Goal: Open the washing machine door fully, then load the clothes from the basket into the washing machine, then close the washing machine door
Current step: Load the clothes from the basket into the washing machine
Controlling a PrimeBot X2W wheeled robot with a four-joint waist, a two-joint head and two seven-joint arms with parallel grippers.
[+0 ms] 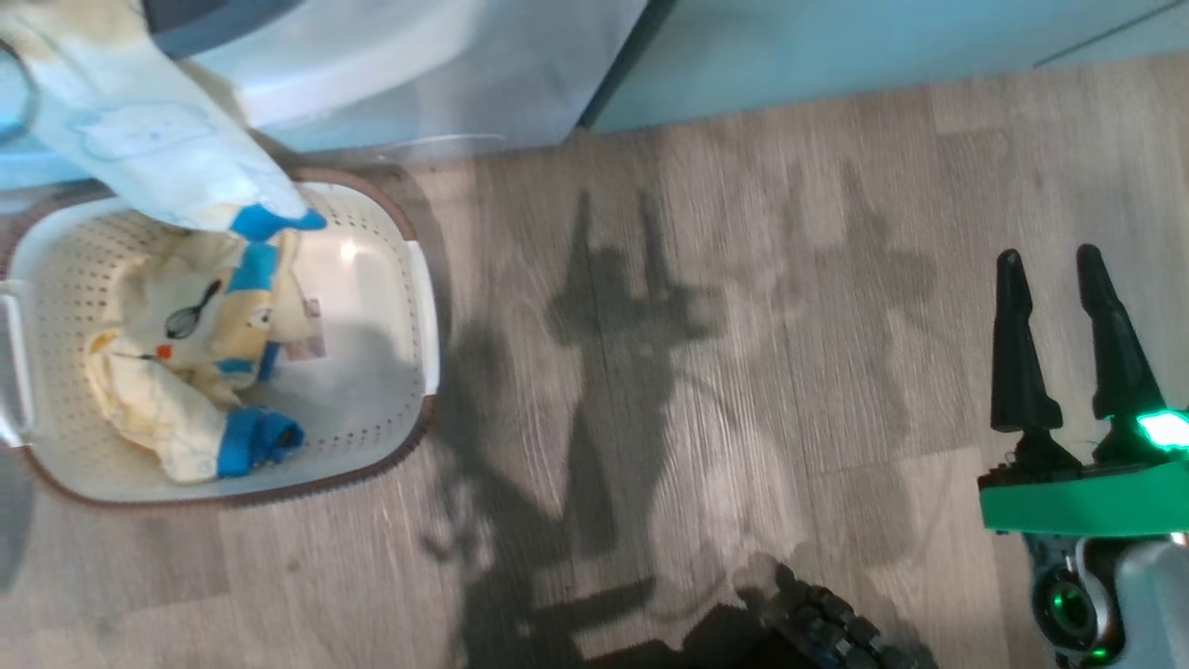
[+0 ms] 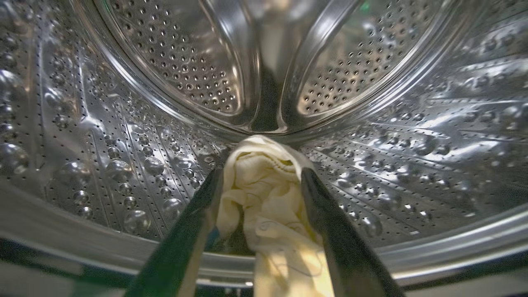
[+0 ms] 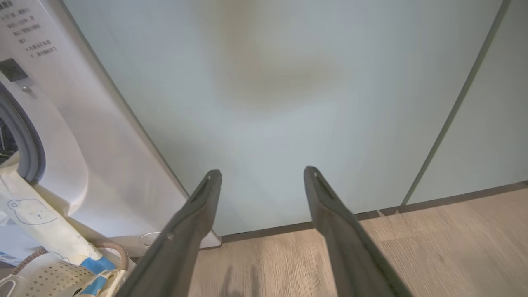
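**Desk:** What sits at far left?

**Photographer:** A pale yellow garment (image 1: 158,139) trails from the mouth of the washing machine (image 1: 418,84) down to the basket (image 1: 65,288) on the floor. More clothes (image 1: 186,372) lie heaped in the basket's left half. Inside the steel drum (image 2: 123,144), the left gripper (image 2: 262,175) has its fingers spread wide. One end of the cloth lies between them, loose and by the look of it not pinched.

**Desk:** How will that fabric handle?

**Photographer:** Light, soft and limp, I judge, sagging wherever it isn't carried. A bunched fold or the blue cuff (image 1: 269,221) looks like the surest place to take hold. The tail hanging over the drum's lip could drag the rest back out, and it would likely foul the door at closing.

**Desk:** And moving right?

**Photographer:** There is wooden floor (image 1: 743,372) with the robot's shadow (image 1: 604,307) across it, and pale green cabinet doors (image 1: 836,46) just beside the machine. Low at the right edge is the right gripper (image 1: 1050,260), fingers wide and holding nothing, well apart from the basket. The main obstacle is the hanging garment itself, which drapes over the basket's back rim above the clothes beneath.
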